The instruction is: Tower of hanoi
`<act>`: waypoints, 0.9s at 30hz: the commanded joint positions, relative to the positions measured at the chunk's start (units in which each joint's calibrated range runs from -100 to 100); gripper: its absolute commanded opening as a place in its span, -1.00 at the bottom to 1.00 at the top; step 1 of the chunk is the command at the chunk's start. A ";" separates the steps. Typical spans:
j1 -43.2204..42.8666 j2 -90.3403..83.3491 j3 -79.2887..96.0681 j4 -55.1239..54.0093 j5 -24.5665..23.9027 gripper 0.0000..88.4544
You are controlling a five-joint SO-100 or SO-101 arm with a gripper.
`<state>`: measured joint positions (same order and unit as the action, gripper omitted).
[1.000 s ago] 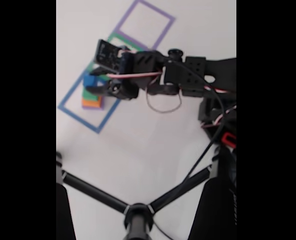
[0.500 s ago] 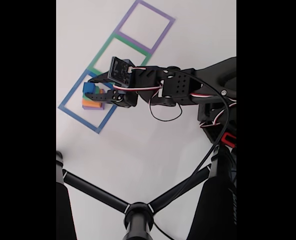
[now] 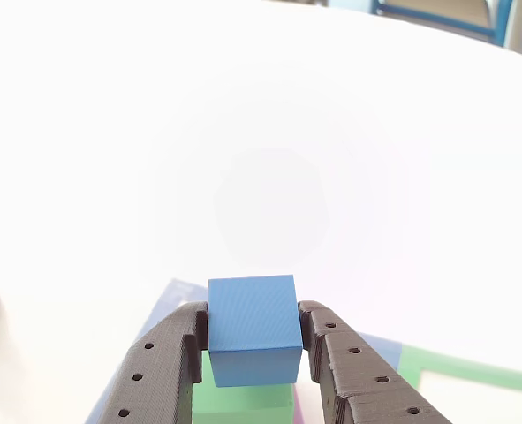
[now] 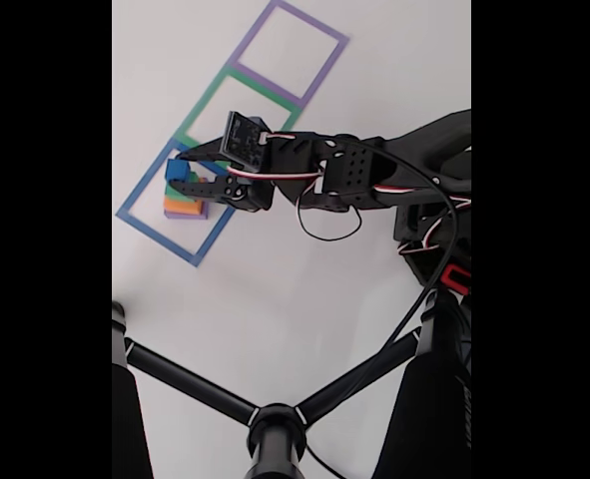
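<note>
Fixed view: stack sits inside the blue taped square (image 4: 175, 215), purple block (image 4: 189, 213) at the bottom, orange block (image 4: 178, 205) above, then green block (image 4: 183, 189). Gripper (image 3: 253, 331) jaws pinch blue block (image 3: 253, 329) just above green. Risk: a tilted lift drags green off-centre or blue slips.

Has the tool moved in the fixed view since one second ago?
Yes. The tool has shifted slightly down-right against the blue taped outline, and now grips the blue block.
</note>
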<state>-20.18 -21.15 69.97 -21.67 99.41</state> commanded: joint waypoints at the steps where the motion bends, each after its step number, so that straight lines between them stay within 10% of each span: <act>1: -0.53 -0.05 0.12 -1.73 0.59 -0.95; 27: -0.72 1.73 3.12 -6.75 0.59 -0.56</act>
<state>-20.18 -19.21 73.19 -26.73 99.41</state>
